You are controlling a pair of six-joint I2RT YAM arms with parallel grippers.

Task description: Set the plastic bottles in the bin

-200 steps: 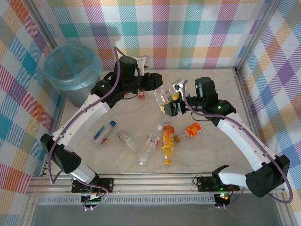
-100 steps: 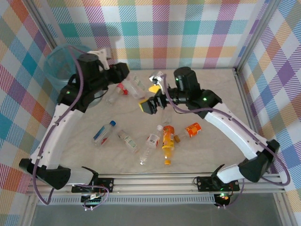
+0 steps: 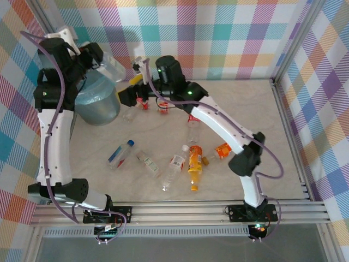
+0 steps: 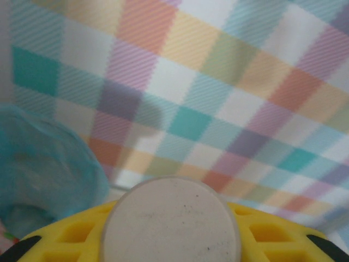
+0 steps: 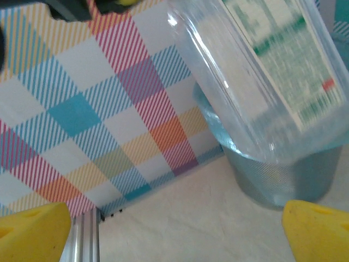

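A pale table [image 3: 262,120] sits inside checked walls, seen from above. A grey bin [image 3: 103,108] with a light-blue liner stands at the table's 10 o'clock corner.

The left arm rises tall. The left claw [image 3: 101,57] is high at 11 o'clock, clamped on a clear bottle [image 3: 113,69]. From overhead, the bottle hangs tilted above the bin's 1 o'clock edge. From the left wrist, yellow pads [image 4: 65,243] sit either side of the bottle's round whitish end, with the bin at 8 o'clock.

The right arm stretches across the table. The right claw [image 3: 126,94] is at the bin's 3 o'clock side, near the held bottle. From the right wrist, its yellow fingertips [image 5: 32,229] are spread wide with nothing between them. The bottle, with a green-and-white label, tilts in front of the bin at 1 o'clock.

Loose bottles [image 3: 194,164] lie on the table. A few small ones with red are near the right claw. Toward 6 o'clock lie a blue-capped one, clear ones and two orange ones.
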